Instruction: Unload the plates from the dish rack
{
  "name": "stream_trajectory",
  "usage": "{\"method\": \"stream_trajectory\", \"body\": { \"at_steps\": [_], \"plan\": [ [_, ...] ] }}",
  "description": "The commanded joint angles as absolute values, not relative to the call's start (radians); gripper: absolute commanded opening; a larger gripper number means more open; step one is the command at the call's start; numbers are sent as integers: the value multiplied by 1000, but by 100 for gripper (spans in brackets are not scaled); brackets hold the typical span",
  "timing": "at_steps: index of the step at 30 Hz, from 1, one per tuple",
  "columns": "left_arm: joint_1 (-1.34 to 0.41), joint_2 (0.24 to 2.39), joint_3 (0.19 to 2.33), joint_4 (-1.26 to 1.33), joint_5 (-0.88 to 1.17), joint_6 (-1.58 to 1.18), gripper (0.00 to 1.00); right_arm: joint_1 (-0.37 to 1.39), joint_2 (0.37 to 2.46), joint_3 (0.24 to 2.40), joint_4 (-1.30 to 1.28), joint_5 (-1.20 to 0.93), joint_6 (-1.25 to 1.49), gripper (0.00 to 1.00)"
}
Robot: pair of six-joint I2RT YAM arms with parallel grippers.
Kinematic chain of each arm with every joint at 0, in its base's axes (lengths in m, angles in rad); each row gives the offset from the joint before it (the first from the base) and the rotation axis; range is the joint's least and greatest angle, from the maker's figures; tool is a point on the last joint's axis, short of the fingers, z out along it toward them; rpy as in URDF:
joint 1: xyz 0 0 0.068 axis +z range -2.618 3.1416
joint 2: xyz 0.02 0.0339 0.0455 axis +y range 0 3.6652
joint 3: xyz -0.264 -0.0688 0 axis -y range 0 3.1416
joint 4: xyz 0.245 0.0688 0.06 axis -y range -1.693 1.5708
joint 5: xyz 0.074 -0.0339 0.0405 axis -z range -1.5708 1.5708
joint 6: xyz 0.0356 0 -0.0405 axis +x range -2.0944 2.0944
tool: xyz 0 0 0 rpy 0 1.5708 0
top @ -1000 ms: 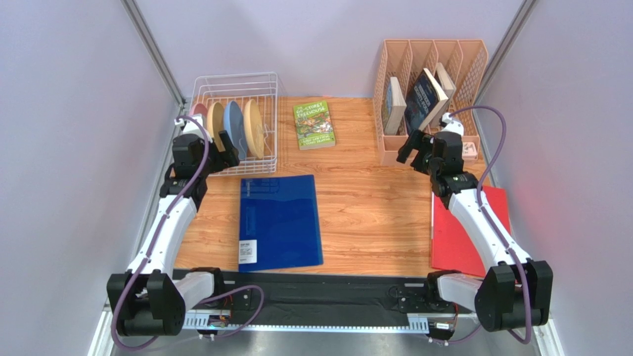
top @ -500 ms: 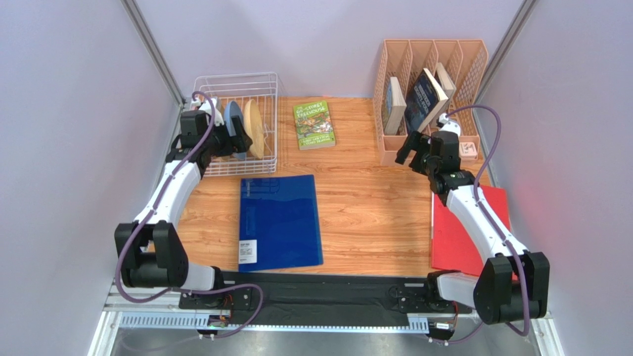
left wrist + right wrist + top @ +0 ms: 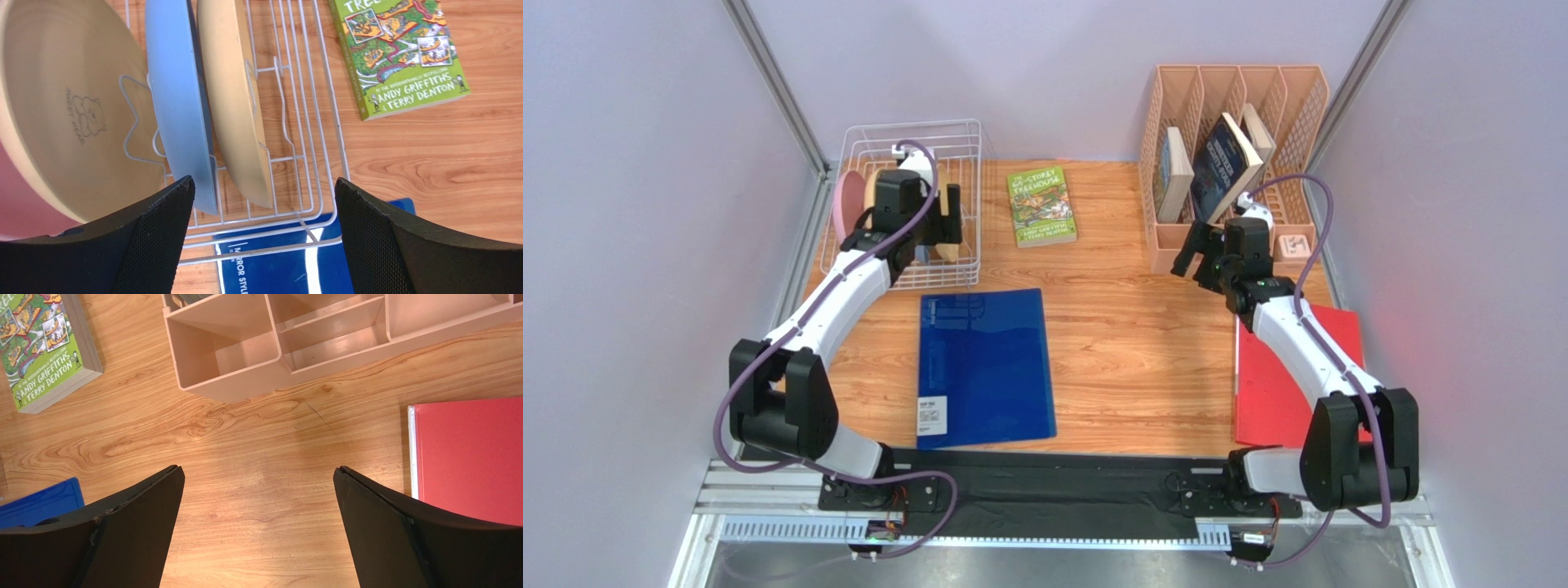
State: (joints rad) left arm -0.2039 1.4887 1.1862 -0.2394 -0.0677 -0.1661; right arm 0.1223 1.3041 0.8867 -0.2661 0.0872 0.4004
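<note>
The white wire dish rack [image 3: 913,125] stands at the back left, with its wires [image 3: 307,159] filling the left wrist view. Plates stand on edge in it: a pink plate [image 3: 12,205] [image 3: 851,202], a tan plate [image 3: 67,110] with a bear mark, a light blue plate [image 3: 178,104] and another tan plate [image 3: 236,104]. My left gripper [image 3: 264,187] [image 3: 946,233] hovers open above the rack's right front part. Nothing is between its fingers, and the blue and tan plates' lower edges show just beyond them. My right gripper [image 3: 258,471] [image 3: 1195,254] is open and empty over bare wood.
A green book [image 3: 1042,206] [image 3: 399,55] lies right of the rack. A blue folder [image 3: 987,365] [image 3: 288,269] lies just in front of the rack. The peach organiser [image 3: 1234,135] [image 3: 276,349] with books stands back right. A red folder [image 3: 1284,392] [image 3: 472,459] lies at the right.
My left arm has swung from the rack's left side to above the rack, now covering the middle plates from the top camera. The right gripper shifted only slightly.
</note>
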Motion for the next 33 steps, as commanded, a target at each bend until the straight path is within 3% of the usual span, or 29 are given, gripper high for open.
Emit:
{"method": "stream_trajectory", "body": {
  "at_steps": [1,11,15,18,21,26,27,31,33],
  "plan": [
    [-258,1430,1143,-158,-299,-121,89,126,1316,914,-239,89,399,100],
    [-301,1339,1097,-78,-351,-94,89,127,1354,916,-235,95,400,100],
    [-304,1406,1156,-92,-333,-75,76,126,1361,923,-239,86,408,100],
    [-310,1460,1186,-83,-342,-69,73,126,1359,923,-239,87,410,100],
    [-318,1511,1198,-48,-399,-49,61,127,1355,923,-244,89,407,100],
    [-321,1566,1204,-8,-474,-35,54,126,1348,920,-247,100,407,100],
    [-321,1574,1204,-5,-503,-34,47,126,1348,922,-248,101,405,100],
    [-325,1594,1201,24,-555,-20,40,127,1351,927,-258,109,400,100],
    [-331,1591,1189,38,-583,-17,30,127,1355,925,-255,110,403,100]
  ]
}}
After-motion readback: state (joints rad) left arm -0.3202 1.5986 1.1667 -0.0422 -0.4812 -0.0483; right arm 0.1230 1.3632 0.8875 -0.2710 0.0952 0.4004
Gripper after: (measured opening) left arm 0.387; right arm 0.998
